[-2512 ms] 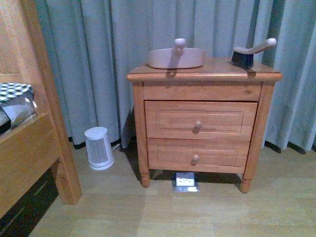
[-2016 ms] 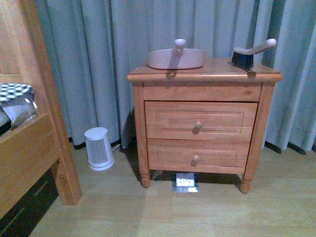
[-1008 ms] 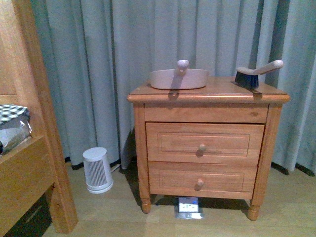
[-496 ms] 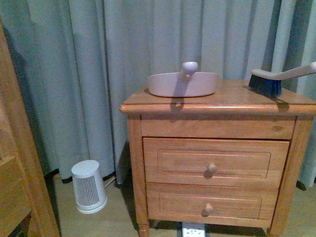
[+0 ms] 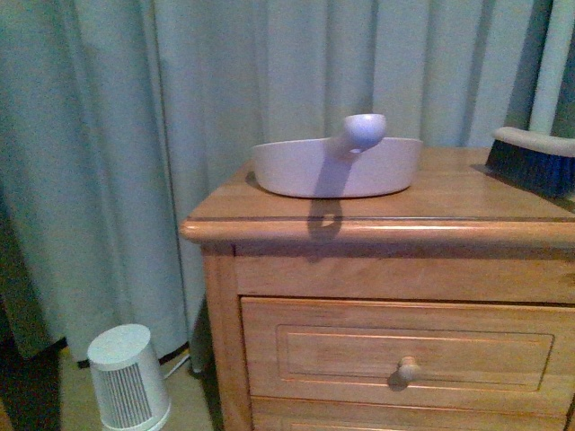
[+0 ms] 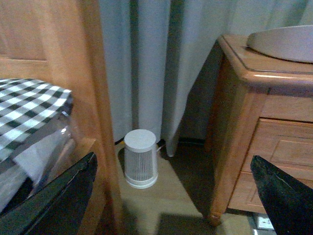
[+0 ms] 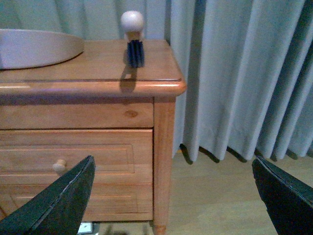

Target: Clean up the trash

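The trash out of sight in all three views, whether hidden or outside the frame cannot be told, the inside of the pale pink dustpan (image 5: 337, 171) on the nightstand (image 5: 422, 230) screened by its own raised wall, seen side-on from the front camera
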### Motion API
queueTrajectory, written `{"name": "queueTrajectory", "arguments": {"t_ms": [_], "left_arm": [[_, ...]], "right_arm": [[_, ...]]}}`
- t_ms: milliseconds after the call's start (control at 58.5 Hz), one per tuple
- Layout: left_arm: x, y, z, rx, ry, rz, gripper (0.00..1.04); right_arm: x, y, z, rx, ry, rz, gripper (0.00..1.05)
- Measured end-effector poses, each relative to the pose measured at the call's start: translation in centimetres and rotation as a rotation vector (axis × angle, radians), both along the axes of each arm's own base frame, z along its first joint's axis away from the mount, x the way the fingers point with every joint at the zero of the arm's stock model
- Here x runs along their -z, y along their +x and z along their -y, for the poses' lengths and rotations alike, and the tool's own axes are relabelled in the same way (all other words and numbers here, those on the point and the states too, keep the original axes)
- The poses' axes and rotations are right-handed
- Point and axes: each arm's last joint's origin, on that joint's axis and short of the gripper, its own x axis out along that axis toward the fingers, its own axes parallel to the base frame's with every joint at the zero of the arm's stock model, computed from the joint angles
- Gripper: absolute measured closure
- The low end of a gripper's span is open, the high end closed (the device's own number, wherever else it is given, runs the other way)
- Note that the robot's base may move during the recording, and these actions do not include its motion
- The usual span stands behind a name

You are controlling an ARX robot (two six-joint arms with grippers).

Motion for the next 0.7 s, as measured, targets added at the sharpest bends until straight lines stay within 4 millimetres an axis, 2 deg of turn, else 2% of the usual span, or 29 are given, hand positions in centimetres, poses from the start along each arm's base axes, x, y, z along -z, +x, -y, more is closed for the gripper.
{"name": "queueTrajectory", "arguments": {"t_ms": [649, 701], "left_arm": [[0.0, 0.0, 0.0, 0.0, -0.001, 0.0, 0.08], [0.05, 0.06, 0.12, 0.068, -0.067, -0.079, 0.08]], "right_arm": [[0.0, 0.0, -0.01, -0.003, 0.0, 0.0, 0.07], [0.0, 0.0, -0.01, -0.003, 0.0, 0.0, 0.07]]}}
